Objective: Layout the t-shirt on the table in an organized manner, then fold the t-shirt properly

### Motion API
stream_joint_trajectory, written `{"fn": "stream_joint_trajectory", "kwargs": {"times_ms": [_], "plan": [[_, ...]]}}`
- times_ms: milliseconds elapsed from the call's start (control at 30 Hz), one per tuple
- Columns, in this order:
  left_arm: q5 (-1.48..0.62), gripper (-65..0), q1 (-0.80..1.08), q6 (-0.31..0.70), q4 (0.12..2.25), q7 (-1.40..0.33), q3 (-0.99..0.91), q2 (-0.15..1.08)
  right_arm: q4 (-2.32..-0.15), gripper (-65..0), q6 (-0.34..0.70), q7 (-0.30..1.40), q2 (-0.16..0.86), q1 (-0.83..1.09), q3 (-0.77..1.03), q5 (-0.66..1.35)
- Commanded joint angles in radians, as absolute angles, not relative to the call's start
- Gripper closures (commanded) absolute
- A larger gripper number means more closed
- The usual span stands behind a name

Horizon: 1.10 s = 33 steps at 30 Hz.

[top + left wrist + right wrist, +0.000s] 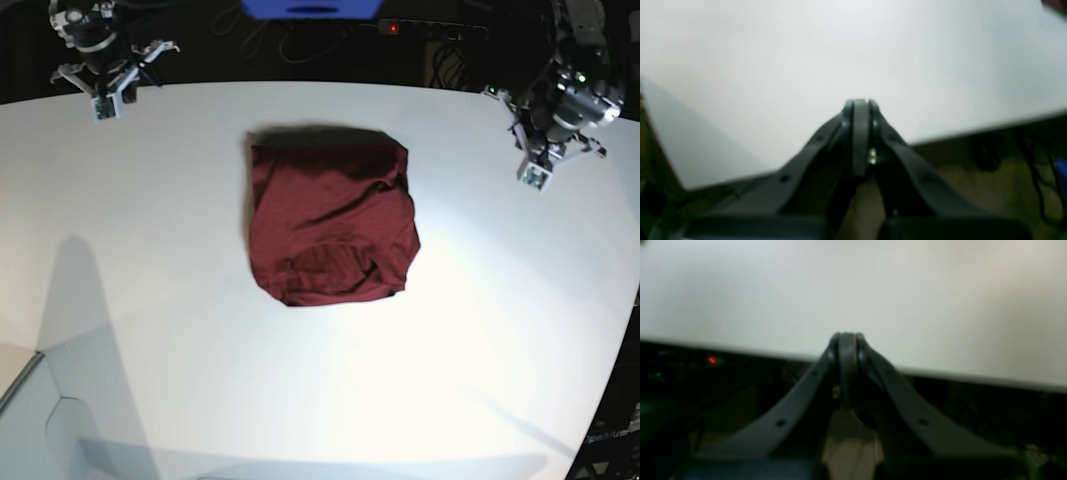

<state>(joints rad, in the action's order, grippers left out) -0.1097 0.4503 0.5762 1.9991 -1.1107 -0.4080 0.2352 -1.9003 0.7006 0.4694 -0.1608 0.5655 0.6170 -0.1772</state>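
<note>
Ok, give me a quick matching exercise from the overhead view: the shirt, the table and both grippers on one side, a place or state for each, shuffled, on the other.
Column one:
1. dark red wrinkled fabric t-shirt
2. smooth white table
3. left gripper
4. right gripper

Column two:
A. shut, at the picture's upper right
B. folded into a compact bundle mid-table
C. shut, at the picture's upper left
D. lies under everything, curved edge

Pairs: 1-B, 2-D, 3-A, 4-C
</note>
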Motion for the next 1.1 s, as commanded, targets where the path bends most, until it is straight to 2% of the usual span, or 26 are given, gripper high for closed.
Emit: {"fn": "stream_joint_trajectory", "kwargs": {"times_ms": [0, 367, 600, 733, 867, 1067], "plan": [[-0.107, 0.0, 0.483, 0.576, 2.015, -1.099, -0.414, 0.243, -1.919, 0.0, 0.698, 0.450, -0.157, 0.588, 0.642, -0.168], [-0.101, 0.0, 0.664, 0.576, 1.919, -1.072, -0.409, 0.242, -1.863, 0.0, 0.698, 0.455, -0.157, 0.694, 0.668, -0.168], [-0.104, 0.0, 0.753, 0.575, 1.758, -0.854, -0.407, 0.234, -1.713, 0.0, 0.698, 0.449, -0.157, 0.714, 0.673, -0.170], [-0.099, 0.0, 0.696, 0.575, 1.504, -0.730, -0.358, 0.222, -1.534, 0.0, 0.698, 0.432, -0.157, 0.688, 0.667, -0.170], [-0.099, 0.0, 0.608, 0.575, 1.248, -0.631, -0.309, 0.223, -1.326, 0.0, 0.698, 0.318, -0.154, 0.656, 0.665, -0.170], [-0.097, 0.0, 0.460, 0.573, 0.854, -0.470, -0.300, 0.225, -0.946, 0.0, 0.698, 0.166, -0.073, 0.527, 0.673, -0.248]]}}
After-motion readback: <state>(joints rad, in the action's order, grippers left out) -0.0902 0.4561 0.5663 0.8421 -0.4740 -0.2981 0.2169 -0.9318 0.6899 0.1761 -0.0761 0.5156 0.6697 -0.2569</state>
